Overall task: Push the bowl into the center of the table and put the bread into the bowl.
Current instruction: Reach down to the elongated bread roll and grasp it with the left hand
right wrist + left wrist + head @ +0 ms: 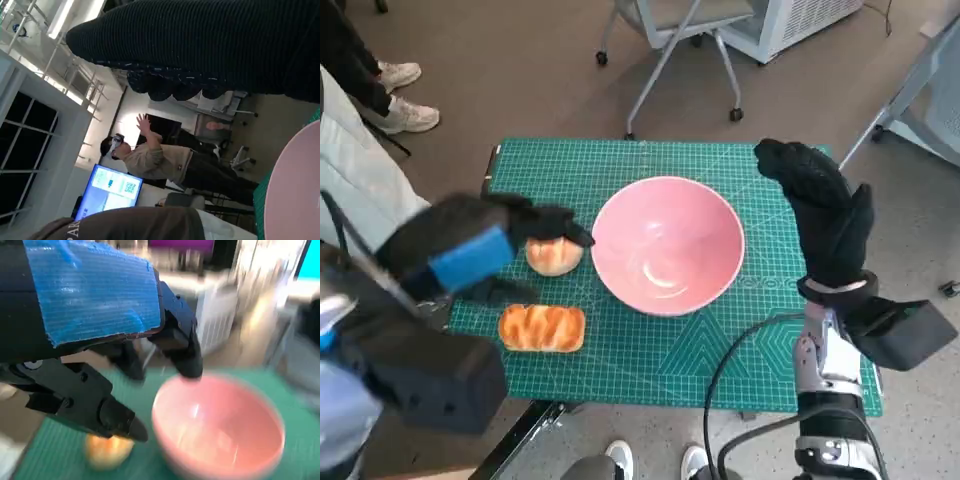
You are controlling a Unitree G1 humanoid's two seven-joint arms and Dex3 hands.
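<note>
Round bun [554,255] under left fingers [545,222]

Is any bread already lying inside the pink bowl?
No. In the head view the pink bowl is empty, while the round bun and the braided bread lie on the green mat beside it.

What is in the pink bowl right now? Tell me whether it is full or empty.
Empty. The head view shows the bowl's bare pink inside; both breads, the round bun and the striped loaf, lie on the green mat beside it.
</note>
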